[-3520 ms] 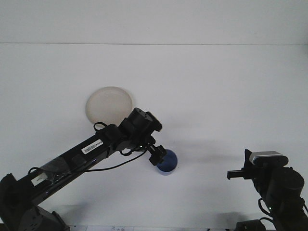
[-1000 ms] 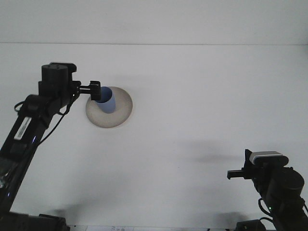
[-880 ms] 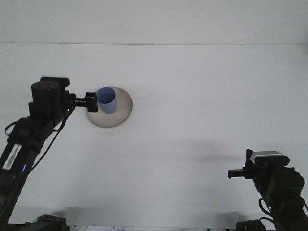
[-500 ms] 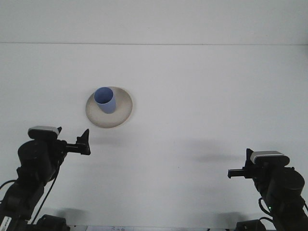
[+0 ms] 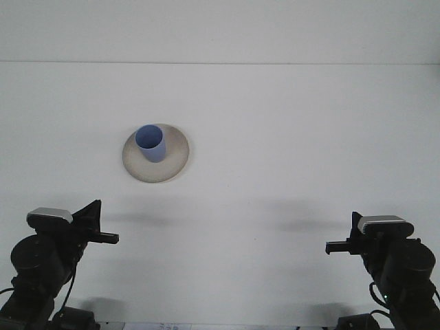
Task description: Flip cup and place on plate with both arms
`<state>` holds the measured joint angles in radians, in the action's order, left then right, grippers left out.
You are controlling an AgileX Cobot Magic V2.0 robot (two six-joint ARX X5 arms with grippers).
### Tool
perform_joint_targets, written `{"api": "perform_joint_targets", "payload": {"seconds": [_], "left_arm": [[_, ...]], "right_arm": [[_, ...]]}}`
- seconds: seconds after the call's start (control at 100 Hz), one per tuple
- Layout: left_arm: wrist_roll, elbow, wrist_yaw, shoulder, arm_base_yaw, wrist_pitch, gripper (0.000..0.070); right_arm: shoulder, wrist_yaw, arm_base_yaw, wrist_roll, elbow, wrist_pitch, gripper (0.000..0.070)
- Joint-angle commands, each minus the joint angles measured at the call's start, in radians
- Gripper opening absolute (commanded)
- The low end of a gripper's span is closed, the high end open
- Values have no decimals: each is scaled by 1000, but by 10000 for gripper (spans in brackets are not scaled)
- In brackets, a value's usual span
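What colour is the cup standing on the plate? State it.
Blue; the cup stands upright, mouth up, on the beige plate, seen in the front view.

The left pincer (image 5: 110, 238) left the cup (image 5: 150, 143) upright on the plate (image 5: 176, 161).

You're looking at a plain white table (image 5: 289, 137) that fills nearly the whole front view. Its far edge runs straight across near the top, meeting a pale, bare wall (image 5: 220, 31). Even light falls over it, leaving soft grey shadows toward the near side.
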<state>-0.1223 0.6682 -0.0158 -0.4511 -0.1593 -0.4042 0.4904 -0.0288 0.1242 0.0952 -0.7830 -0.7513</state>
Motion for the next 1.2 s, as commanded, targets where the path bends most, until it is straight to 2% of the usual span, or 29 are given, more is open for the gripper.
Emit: {"api": "perform_joint_targets", "payload": {"seconds": [0.0,0.34,0.42,0.63,0.68,0.79,1.03,1.19], "left_arm": [[-2,9,0,6,0,10,12],[5,10,2,56,0,14,12],[32,10,5,67,3,57,12],[43,-1,2,75,-4,163,12],[68,-18,2,80,-3,190,12],[105,-82,2,108,-3,260,12],[118,-328,2,269,43,452,12],[119,-459,2,386,66,458,12]], "right_arm": [[1,-2,2,13,-13,11,0],[1,-2,2,13,-13,11,0],[1,-2,2,13,-13,11,0],[1,-2,2,13,-13,11,0],[1,-2,2,13,-13,11,0],[1,-2,2,13,-13,11,0],[1,-2,2,13,-13,11,0],[1,-2,2,13,-13,11,0]]}}
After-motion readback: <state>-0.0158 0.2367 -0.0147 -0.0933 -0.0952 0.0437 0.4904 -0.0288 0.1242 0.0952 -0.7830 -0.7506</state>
